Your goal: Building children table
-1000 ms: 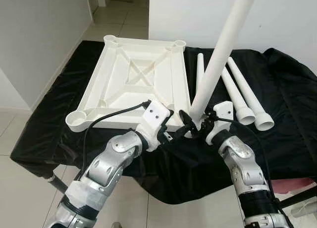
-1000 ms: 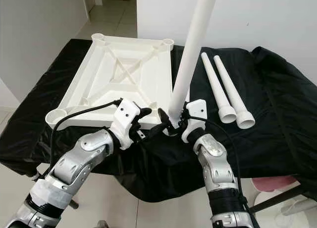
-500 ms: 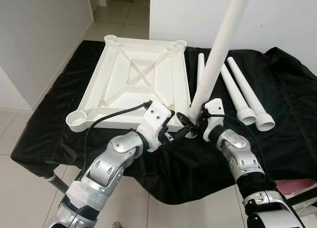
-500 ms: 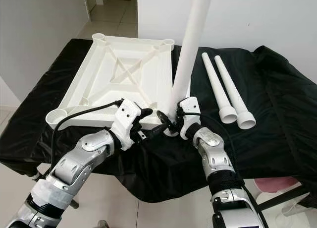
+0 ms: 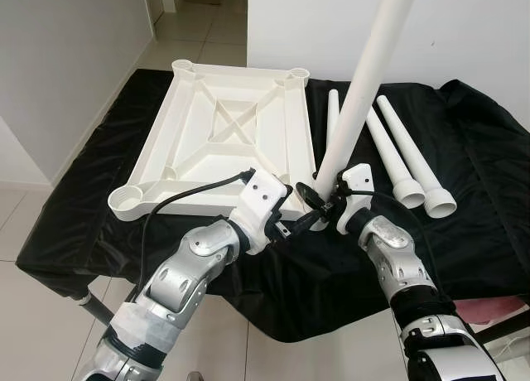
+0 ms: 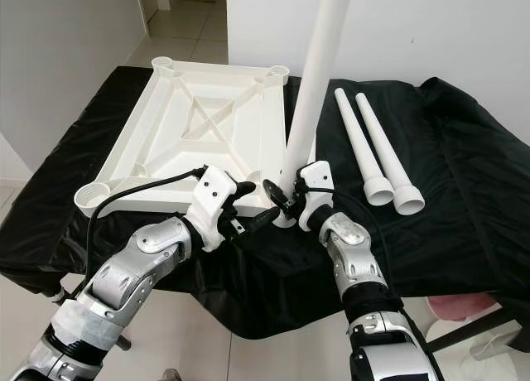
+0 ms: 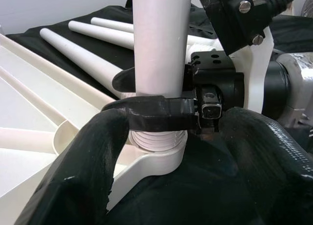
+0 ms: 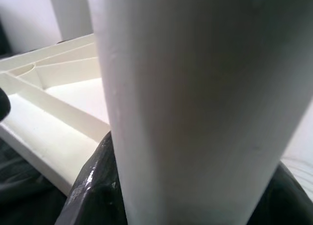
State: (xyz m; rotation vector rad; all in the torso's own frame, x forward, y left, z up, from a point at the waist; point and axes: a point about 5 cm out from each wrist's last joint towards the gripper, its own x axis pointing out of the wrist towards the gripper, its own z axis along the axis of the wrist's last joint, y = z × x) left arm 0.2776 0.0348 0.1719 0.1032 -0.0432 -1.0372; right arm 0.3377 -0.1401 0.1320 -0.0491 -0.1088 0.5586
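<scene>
One table leg (image 5: 364,91) stands at frame centre, threaded end in the inverted tabletop's (image 5: 224,132) near corner socket; right gripper (image 7: 161,110) clamps it. Left gripper (image 5: 308,200) open alongside. Keep it vertical while twisting.

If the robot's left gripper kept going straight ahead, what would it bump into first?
Probably the standing white leg right in front of the left gripper; the right gripper grips it just above the tabletop's corner socket.

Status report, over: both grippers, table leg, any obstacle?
Right gripper shut on upright leg at tabletop corner socket. Left gripper open beside it. Three spare legs lie apart.
</scene>
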